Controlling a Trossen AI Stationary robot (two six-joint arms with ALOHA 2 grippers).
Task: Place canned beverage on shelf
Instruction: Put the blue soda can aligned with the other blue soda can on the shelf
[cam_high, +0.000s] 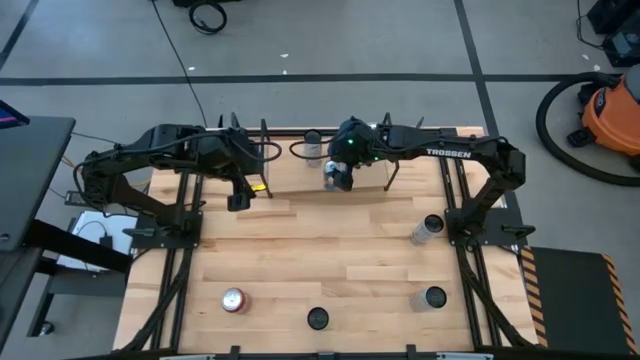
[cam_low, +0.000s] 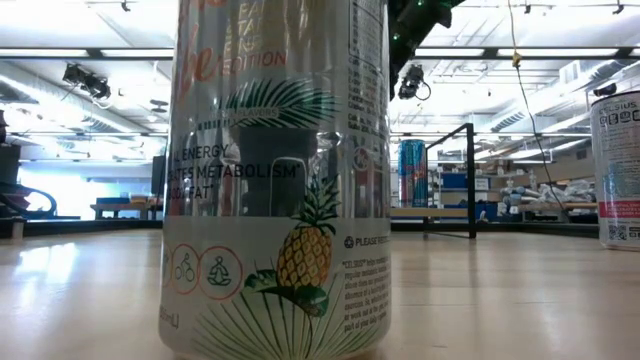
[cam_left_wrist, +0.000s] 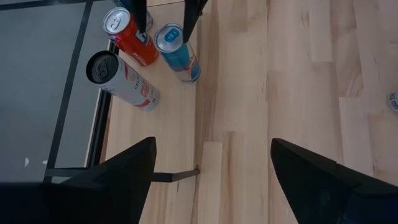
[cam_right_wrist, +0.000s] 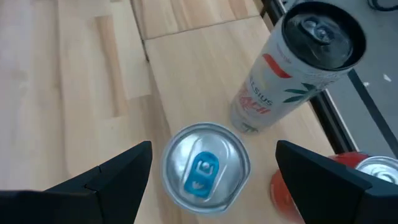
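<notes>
Straight under the right pincer (cam_right_wrist: 208, 186), fingers spread wide, a blue-tabbed can (cam_right_wrist: 205, 169) stands upright on the shelf (cam_high: 290, 190); the left pincer (cam_left_wrist: 208, 180) waits nearby, wide open and empty.

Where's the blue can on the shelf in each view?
High: hidden beneath the right pincer, by the white can.
Low: blue can far back, right of the pineapple can.
Left wrist: blue can beside the red can.
Right wrist: blue can between the open pincer's fingers.
Shared landmark: the white can, absent from low view.
</notes>
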